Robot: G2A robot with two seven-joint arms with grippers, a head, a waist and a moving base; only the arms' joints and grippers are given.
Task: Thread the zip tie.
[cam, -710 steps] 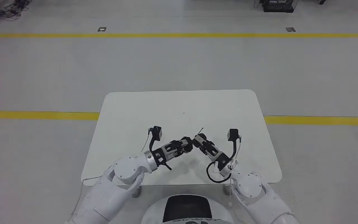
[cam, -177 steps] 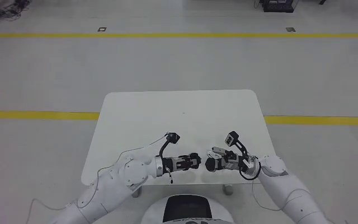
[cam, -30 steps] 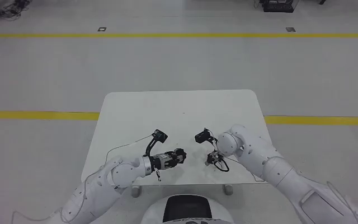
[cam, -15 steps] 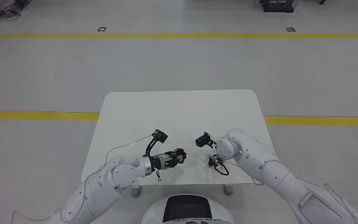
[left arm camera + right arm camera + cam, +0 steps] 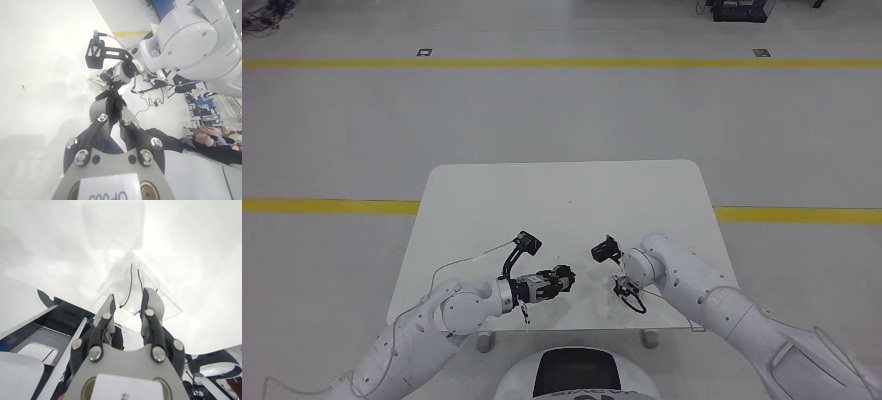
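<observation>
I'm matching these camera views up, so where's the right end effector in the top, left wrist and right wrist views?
Top view: right end effector near the front edge of the white table, right of centre.
Left wrist view: it sits beyond the left end effector.
Right wrist view: it is open above zip ties in a clear tray.
Shared landmark: the white table.

I see a white worktop (image 5: 572,190) with rounded corners, standing on a pale floor (image 5: 562,110) crossed by two yellow lines (image 5: 542,63). A clear square plate (image 5: 162,302) lies flat on the worktop. Cables (image 5: 146,102) trail across the floor beside it.
</observation>
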